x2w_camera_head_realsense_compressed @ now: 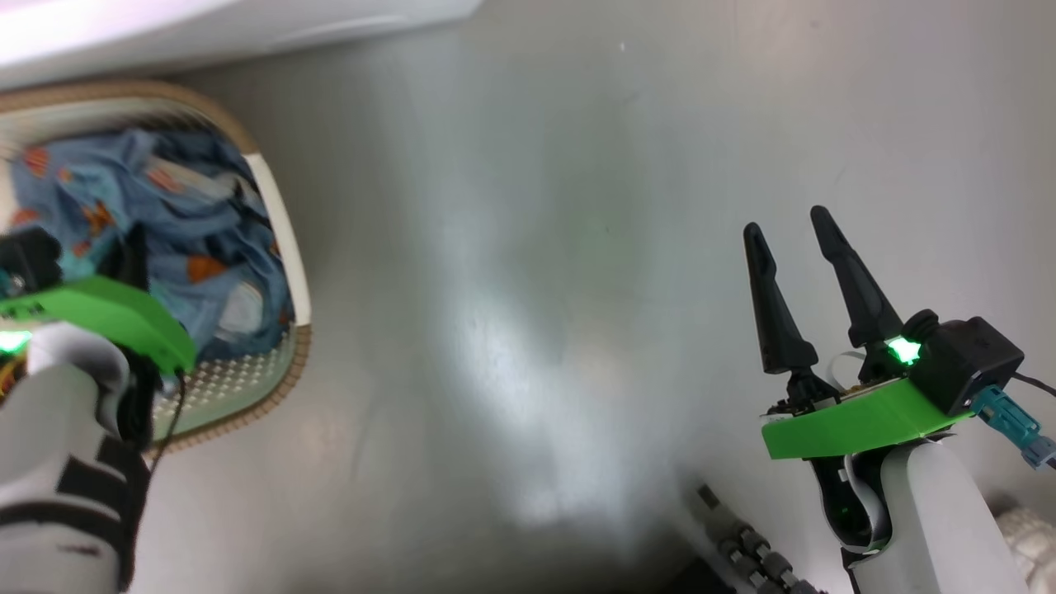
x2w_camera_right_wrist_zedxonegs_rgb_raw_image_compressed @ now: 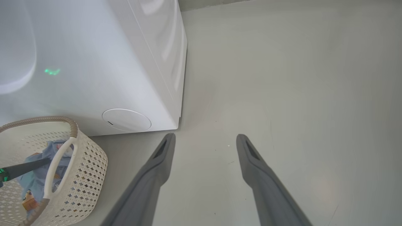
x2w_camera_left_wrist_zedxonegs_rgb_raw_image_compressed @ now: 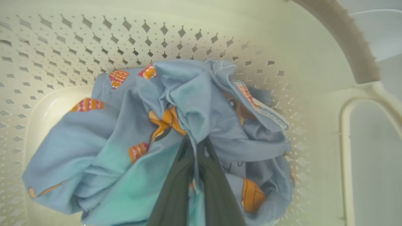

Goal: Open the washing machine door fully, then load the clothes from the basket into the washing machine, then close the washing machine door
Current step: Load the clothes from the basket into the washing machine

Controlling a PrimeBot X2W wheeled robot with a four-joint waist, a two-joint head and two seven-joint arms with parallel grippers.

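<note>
Left gripper [x2w_camera_left_wrist_zedxonegs_rgb_raw_image_compressed: 197, 142], one: two dark fingers pressed together on a fold of the clothes [x2w_camera_left_wrist_zedxonegs_rgb_raw_image_compressed: 125, 131], pinching the fabric near the top of the heap.

Clothes, one crumpled bundle; the number of garments cannot be told. Light blue cloth with orange-brown printed figures, some white lining at one edge. All of it lies inside the basket [x2w_camera_left_wrist_zedxonegs_rgb_raw_image_compressed: 94, 37].

Basket, one: cream-white, perforated walls, brown woven-look rim. It stands on the floor [x2w_camera_head_realsense_compressed: 536, 247] at the robot's left, just before the front of the washing machine [x2w_camera_right_wrist_zedxonegs_rgb_raw_image_compressed: 94, 62]. One looped side handle [x2w_camera_right_wrist_zedxonegs_rgb_raw_image_compressed: 58, 163] shows on the side facing the right arm.

Washing machine, one: white and boxy, at the far left. One small round flap [x2w_camera_right_wrist_zedxonegs_rgb_raw_image_compressed: 126, 120] sits low on its front, near the right corner.

Right gripper [x2w_camera_head_realsense_compressed: 788, 223], one: two dark fingers spread wide apart with nothing between them, held above bare floor at the near right, well apart from the basket and the machine.

Green wrist mounts, two: one on the left wrist [x2w_camera_head_realsense_compressed: 115, 318], one on the right wrist [x2w_camera_head_realsense_compressed: 858, 425], each with a green light glowing beside it.

Cable connector [x2w_camera_head_realsense_compressed: 1011, 417], one: teal, plugged in at the right wrist.

Floor, one: pale grey and glossy, with a bright reflection in the middle.
</note>
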